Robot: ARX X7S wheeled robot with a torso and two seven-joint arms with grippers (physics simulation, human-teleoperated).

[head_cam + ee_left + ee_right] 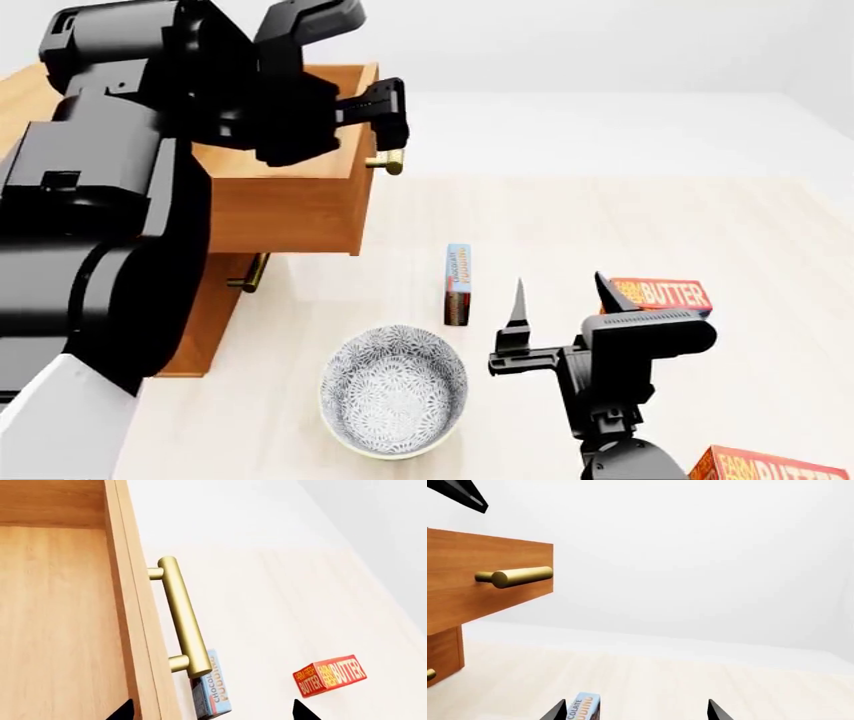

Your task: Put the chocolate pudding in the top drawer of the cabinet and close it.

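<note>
wooden top drawer (pixel 287 205) pulled out, both hands (pixel 384 120) (pixel 561 300) spread empty, chocolate pudding (pixel 458 284) on edge between

Matte black, blocky arm housings, a white torso panel, and each gripper (pixel 558 300) ending in thin pointed black fingers.

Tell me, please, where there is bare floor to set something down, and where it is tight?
Free: the wide floor right of the pudding and beyond the butter box, toward the far wall.
Tight: the strip between bowl, pudding and right gripper, and the gap between the open top drawer and the pudding. The left gripper hangs above the drawer handle.
</note>
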